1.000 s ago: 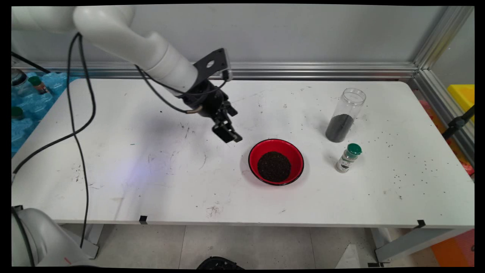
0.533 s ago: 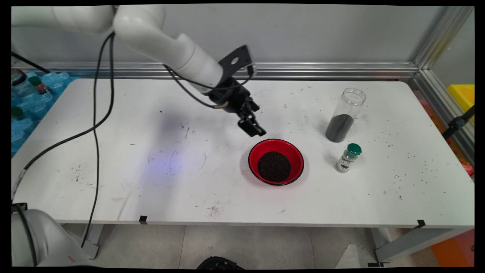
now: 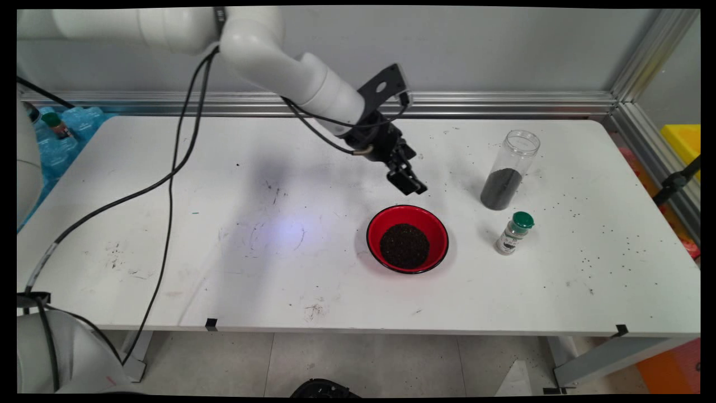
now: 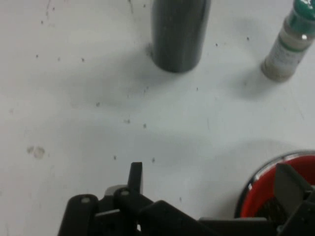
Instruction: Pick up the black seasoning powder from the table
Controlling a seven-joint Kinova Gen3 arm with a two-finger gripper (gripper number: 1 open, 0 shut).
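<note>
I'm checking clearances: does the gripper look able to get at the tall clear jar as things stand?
Probably yes. The gripper, open and holding nothing, hangs above bare table beyond the red bowl; nothing stands between it and the tall clear jar.

No legible text; spice jar (image 3: 513,233) label unreadable.

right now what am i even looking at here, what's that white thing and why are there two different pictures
The white thing is a robot arm reaching in from the left over a white table. At its end is a black two-finger tool, open and holding nothing.

The wide picture comes from a fixed camera looking down across the table. The close-up comes from a camera on the arm's hand, looking along the tool.

On the table stand a red bowl of dark grains, a tall clear jar partly filled with dark powder, and a small green-capped spice bottle. The tool hangs just above and behind the bowl.
</note>
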